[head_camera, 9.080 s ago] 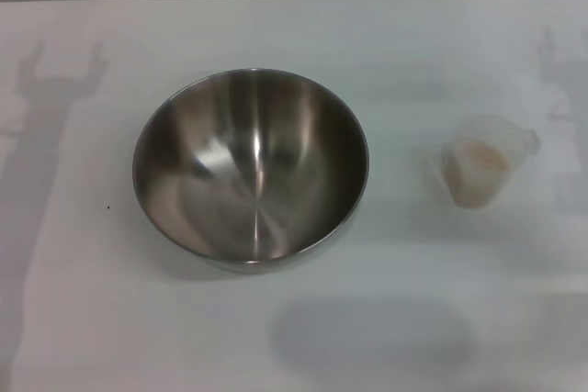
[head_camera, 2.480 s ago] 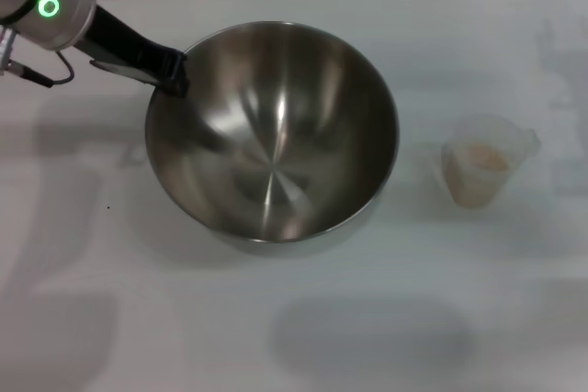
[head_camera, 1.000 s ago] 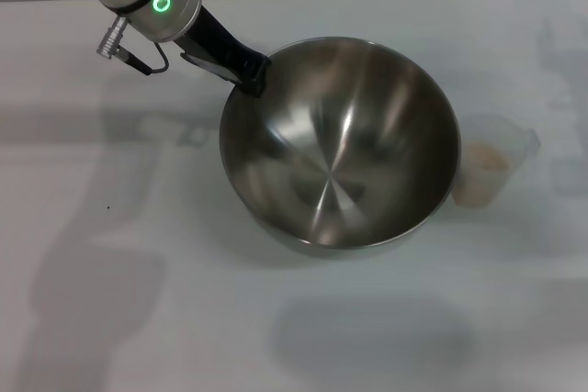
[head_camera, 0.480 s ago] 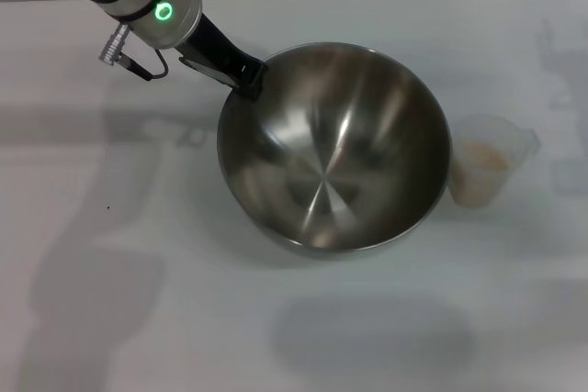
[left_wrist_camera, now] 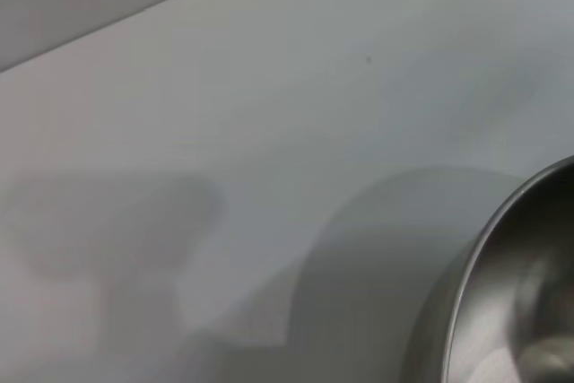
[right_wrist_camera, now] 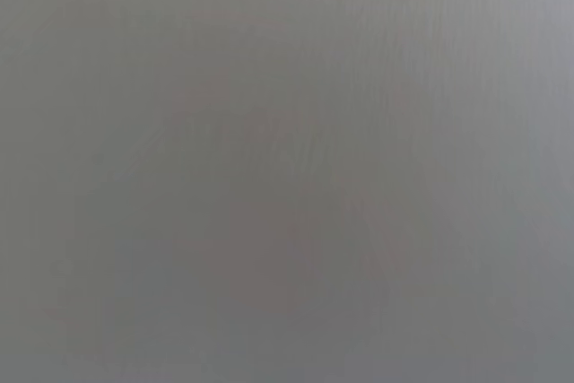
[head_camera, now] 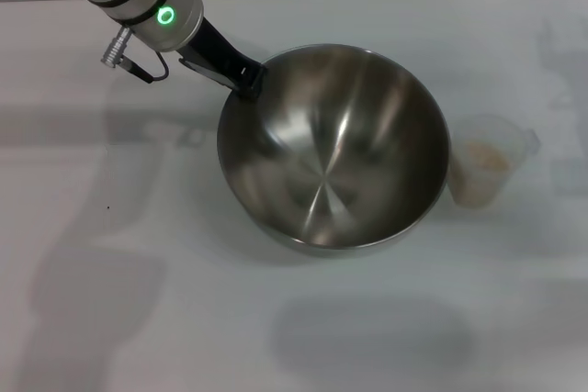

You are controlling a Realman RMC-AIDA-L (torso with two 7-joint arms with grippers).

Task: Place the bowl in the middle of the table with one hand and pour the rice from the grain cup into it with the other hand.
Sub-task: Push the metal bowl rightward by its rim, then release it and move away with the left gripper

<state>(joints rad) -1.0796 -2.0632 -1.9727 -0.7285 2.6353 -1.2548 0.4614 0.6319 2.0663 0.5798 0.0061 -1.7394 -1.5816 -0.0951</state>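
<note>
L wrist: bowl cut by frame edge. R wrist: featureless grey only.

Just plain grey blur, nothing w/ shape.

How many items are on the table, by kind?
Steel bowl: 1, held at its rim by the left tool
Grain cup with rice: 1
Total: 2

Head view looks down; left wrist shares bowl rim; right wrist seemingly blank.
</note>
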